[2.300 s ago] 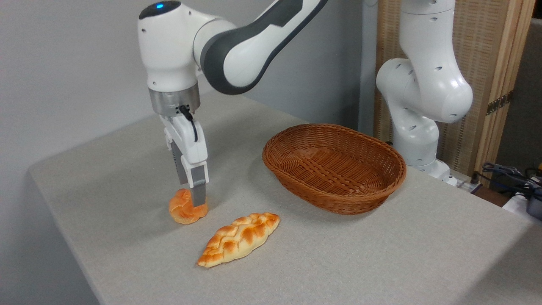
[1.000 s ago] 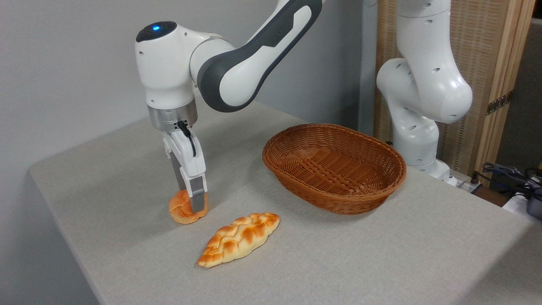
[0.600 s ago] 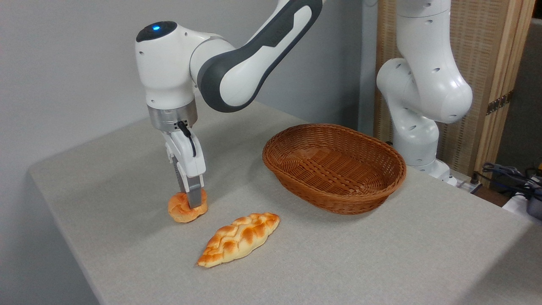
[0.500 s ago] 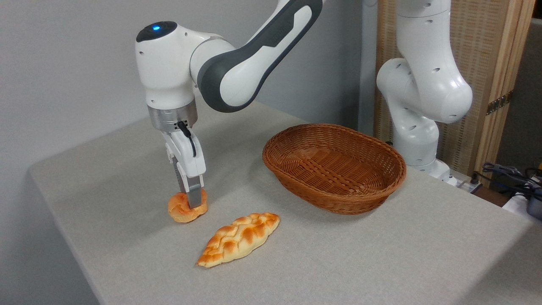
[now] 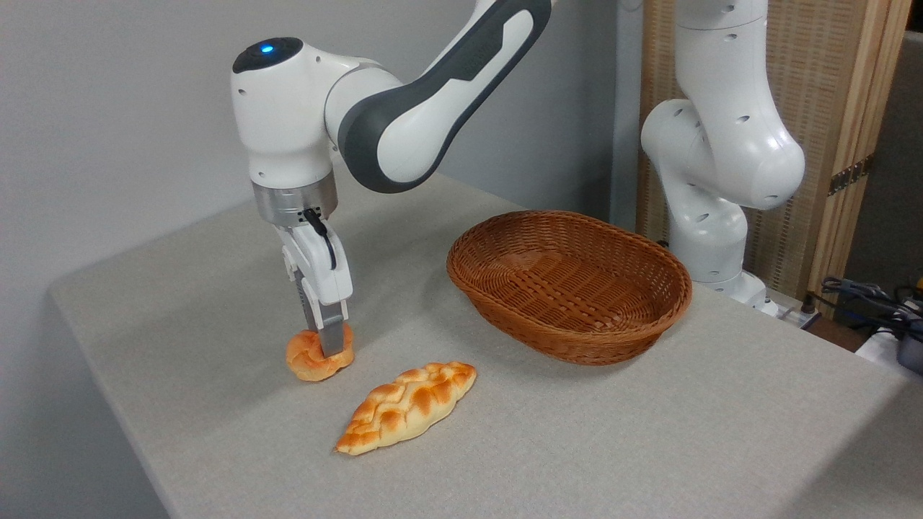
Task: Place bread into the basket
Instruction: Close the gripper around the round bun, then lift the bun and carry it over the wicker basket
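The bread point(image 5: 306, 361), a small round orange-golden bun, rests on the grey table at the left. My gripper point(image 5: 328, 347) points straight down onto it, and its fingers are closed into the bun's top, pinching it. The near finger hides part of the bun's right side. The basket point(image 5: 577, 344), an oval brown wicker one with nothing in it, stands on the table to the right of the bun, well apart from it.
A longer braided golden loaf point(image 5: 407, 407) lies in front of and to the right of the bun. The arm's white base point(image 5: 710, 238) stands behind the basket. Cables point(image 5: 876, 299) lie at the far right. The table's left edge point(image 5: 94, 375) is well away from the bun.
The gripper came down around the bun and its fingers closed on it, squeezing it slightly narrower. In the last half second almost nothing moved.
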Controlling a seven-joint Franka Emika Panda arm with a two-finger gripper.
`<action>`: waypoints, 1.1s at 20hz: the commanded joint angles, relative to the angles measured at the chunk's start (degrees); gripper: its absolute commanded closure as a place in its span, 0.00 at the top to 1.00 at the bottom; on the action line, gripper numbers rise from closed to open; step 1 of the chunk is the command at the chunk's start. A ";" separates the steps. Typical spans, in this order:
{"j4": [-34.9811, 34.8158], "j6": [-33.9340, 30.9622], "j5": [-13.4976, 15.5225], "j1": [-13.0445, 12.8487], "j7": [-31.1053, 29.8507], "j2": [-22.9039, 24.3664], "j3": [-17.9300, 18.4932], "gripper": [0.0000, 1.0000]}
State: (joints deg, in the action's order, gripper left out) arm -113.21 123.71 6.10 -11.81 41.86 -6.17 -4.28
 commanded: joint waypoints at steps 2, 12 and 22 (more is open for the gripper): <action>0.27 1.44 1.29 -0.14 -0.02 -0.42 0.59 0.30; 0.45 -2.76 7.17 0.03 0.24 4.23 4.37 0.24; -5.35 -31.77 4.63 -7.52 19.04 22.25 20.71 0.26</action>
State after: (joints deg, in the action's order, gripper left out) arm -113.04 98.01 11.67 -14.19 53.24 8.35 9.74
